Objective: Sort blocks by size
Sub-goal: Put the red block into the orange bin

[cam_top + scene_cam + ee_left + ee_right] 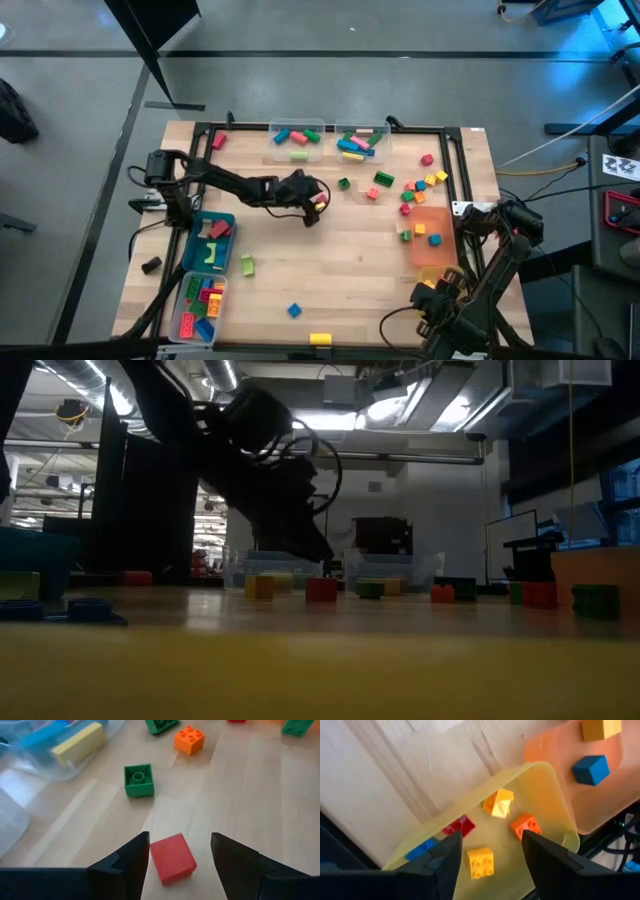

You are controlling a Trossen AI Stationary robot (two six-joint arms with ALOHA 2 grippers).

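Note:
A red cube [172,857] rests flat on the wooden table near its middle, also seen as the red cube [320,203] from above. My left gripper [180,838] is open and slants down over it, both fingers above the cube. My left gripper [316,208] reaches in from the table's left. My right gripper [491,840] is open and points down above the yellow bin [540,795] at the near right, with nothing between its fingers. Inside that bin lie yellow, orange, red and blue blocks, among them a yellow block [480,862]. My left gripper has both fingers still above the red cube. They stand clear of the cube, which sits flat on the table.
A green block [138,781] and an orange block [189,740] lie just beyond the cube. Two clear bins [297,140] stand at the far edge, a blue bin [212,240] and a clear bin [203,300] at the left, an orange bin [432,240] at the right. Loose blocks [420,190] are scattered.

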